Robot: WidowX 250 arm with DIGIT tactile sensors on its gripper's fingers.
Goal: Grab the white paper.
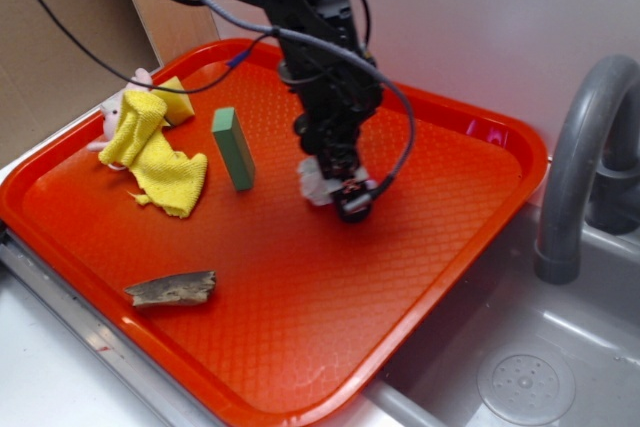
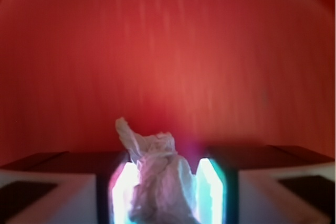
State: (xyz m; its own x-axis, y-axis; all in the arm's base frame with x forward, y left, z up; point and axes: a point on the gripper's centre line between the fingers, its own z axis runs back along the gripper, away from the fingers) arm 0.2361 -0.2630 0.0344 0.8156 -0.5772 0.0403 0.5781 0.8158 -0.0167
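Observation:
The white paper [image 1: 314, 181] is a small crumpled wad near the middle of the orange tray [image 1: 300, 297]. My gripper [image 1: 345, 197] points down over it, and the wad shows at the fingers' left side. In the wrist view the white paper [image 2: 157, 182] fills the gap between the two bright pads [image 2: 211, 187], with its twisted tail sticking up past them. My gripper [image 2: 165, 192] is shut on the wad. That view is blurred.
A green block [image 1: 233, 147] stands left of the gripper. A yellow cloth [image 1: 160, 157], a yellow sponge [image 1: 178, 99] and a pink-white plush toy [image 1: 115, 107] lie at the tray's far left. A brown chunk [image 1: 172, 290] lies near the front. A grey faucet [image 1: 580, 167] and a sink drain [image 1: 525, 382] are on the right.

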